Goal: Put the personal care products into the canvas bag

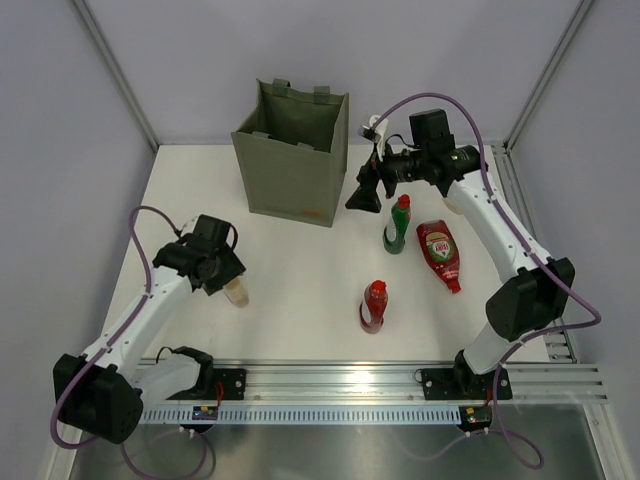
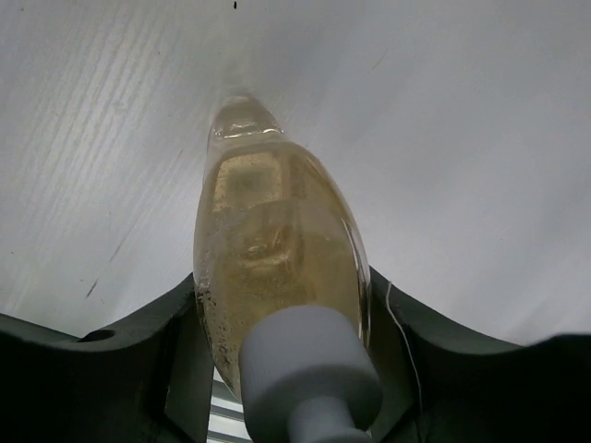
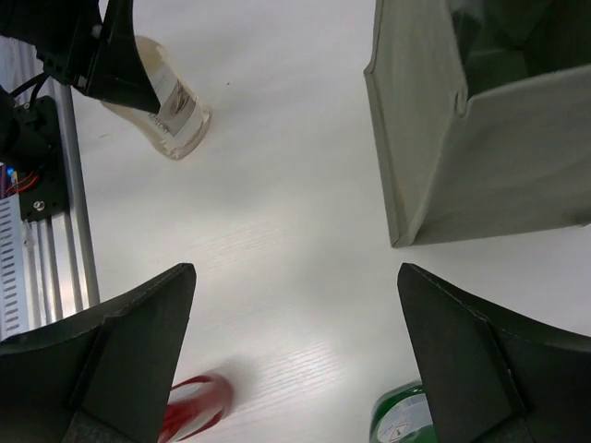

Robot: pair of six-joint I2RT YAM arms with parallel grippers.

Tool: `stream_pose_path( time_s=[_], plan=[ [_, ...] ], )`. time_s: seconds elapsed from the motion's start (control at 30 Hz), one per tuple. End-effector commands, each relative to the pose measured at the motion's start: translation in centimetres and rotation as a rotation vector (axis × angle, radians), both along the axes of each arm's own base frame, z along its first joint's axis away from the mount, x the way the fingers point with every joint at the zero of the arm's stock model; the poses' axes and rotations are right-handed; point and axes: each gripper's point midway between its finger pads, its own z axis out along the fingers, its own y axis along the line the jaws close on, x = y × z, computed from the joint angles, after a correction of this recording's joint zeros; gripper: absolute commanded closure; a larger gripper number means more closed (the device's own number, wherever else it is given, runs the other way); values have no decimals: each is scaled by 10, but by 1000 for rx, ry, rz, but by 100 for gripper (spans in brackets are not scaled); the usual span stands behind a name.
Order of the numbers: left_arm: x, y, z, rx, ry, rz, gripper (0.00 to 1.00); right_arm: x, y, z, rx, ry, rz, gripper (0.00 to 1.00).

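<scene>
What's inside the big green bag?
Inside the tall olive-green canvas bag only dark fabric walls show. Its near wall covers the bottom, so whatever lies down there is hidden.

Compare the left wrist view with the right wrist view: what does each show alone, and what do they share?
Left wrist only: the grey cap of the amber bottle, close up. Right wrist only: the bag, a red bottle, a green bottle and the open right claw. Both: the amber bottle, the left claw shut on it, the rail, and the white table.
</scene>
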Motion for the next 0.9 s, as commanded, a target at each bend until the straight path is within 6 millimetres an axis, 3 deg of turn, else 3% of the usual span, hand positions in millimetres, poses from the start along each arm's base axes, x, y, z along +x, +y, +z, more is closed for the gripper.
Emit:
stream_pose_path(
  time_s=[0.0, 0.03, 0.13, 0.3, 0.53, 0.7, 0.73, 0.83, 0.87],
  plan=[
    [10, 15, 11, 85, -83, -5, 83, -20, -7, 14, 45, -20, 42, 1],
    [11, 14, 16, 79, -115, -18, 92, -23, -9, 11, 52, 0, 49, 1],
    [24, 0, 33, 28, -250, -114, 100, -27, -10, 7, 56, 28, 51, 0],
    [42, -20, 63, -22, -477, -272, 100, -33, -11, 10, 72, 43, 63, 0],
    [57, -25, 107, 0, -723, -335, 100, -36, -14, 13, 91, 60, 60, 0],
    [66, -37, 153, -80, -893, -334, 100, -35, -18, 14, 97, 71, 40, 0],
    [68, -41, 170, -115, -944, -330, 100, -36, -18, 14, 97, 74, 37, 1],
    [70, -47, 199, -170, -1010, -321, 100, -34, -21, 14, 101, 79, 25, 0],
    [70, -50, 221, -194, -1053, -323, 100, -34, -22, 15, 102, 79, 21, 1]
  ],
)
